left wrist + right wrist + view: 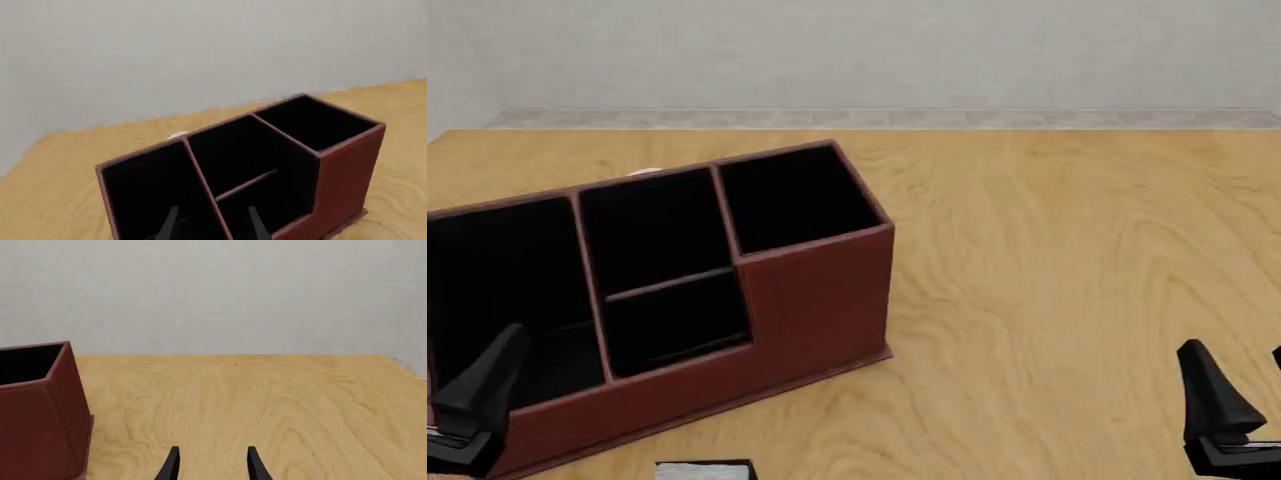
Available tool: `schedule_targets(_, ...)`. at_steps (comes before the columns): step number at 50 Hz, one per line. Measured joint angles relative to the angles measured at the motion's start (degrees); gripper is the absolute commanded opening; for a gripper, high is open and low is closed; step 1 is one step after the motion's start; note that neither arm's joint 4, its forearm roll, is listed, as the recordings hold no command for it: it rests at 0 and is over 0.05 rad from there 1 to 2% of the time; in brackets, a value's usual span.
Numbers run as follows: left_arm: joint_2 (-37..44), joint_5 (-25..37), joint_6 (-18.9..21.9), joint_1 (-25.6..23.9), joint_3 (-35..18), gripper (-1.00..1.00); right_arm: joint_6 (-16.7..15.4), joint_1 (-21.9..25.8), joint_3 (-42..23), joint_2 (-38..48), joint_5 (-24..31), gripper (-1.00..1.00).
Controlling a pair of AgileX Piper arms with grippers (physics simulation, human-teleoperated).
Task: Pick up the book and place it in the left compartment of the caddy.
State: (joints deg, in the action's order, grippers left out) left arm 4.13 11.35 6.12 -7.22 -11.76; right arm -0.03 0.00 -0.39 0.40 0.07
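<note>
Two dark fingers (171,223) of the left gripper (212,227) stood spread apart in the left wrist view, with nothing between them. They hung just in front of the caddy (347,175), a reddish-brown organiser with a black interior and a stepped front. Its left compartment (150,192) lay directly beyond one finger. The split middle pair and the tall square end section sat further along. The caddy rested on the pale wooden table (53,185), with a grey wall behind. A small pale object (177,135) showed just past the caddy's rear rim; its identity could not be determined.

From the front view, the caddy (814,300) occupied the left half of the table (1068,280), turned at a slight angle. The left compartment (501,290) was at the far left, and no book was seen inside it. The book (705,470) lay flat on the table at the bottom edge, just in front of the caddy's low front wall, only partly in frame. One finger (481,385) of the left gripper rose at the lower left, overlapping the left compartment's front. The right gripper (1248,415) stood at the lower right, well apart from the caddy.

From the right wrist view, the right gripper (212,465) had its fingers (253,463) spread, empty, above bare table (267,400). The caddy's tall end (40,420) stood off to one side.
</note>
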Motion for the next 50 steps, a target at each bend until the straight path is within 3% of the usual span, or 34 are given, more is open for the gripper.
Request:
schedule_targets(14, 7.96, 17.18, 10.45, -10.06, -16.6, 1.0, 0.0, 0.0, 0.0, 0.0, 0.0, 1.0)
schedule_targets(26, 15.56, 30.33, 19.16, -16.43, -27.77, 1.0, 0.0, 0.0, 0.0, 0.0, 0.0, 1.0)
schedule_targets(40, 21.73, 40.11, 29.45, -22.3, -34.05, 1.0, 0.0, 0.0, 0.0, 0.0, 0.0, 1.0)
schedule_targets(50, 24.24, 44.08, 34.52, -25.35, -36.06, 1.0, 0.0, 0.0, 0.0, 0.0, 0.0, 1.0)
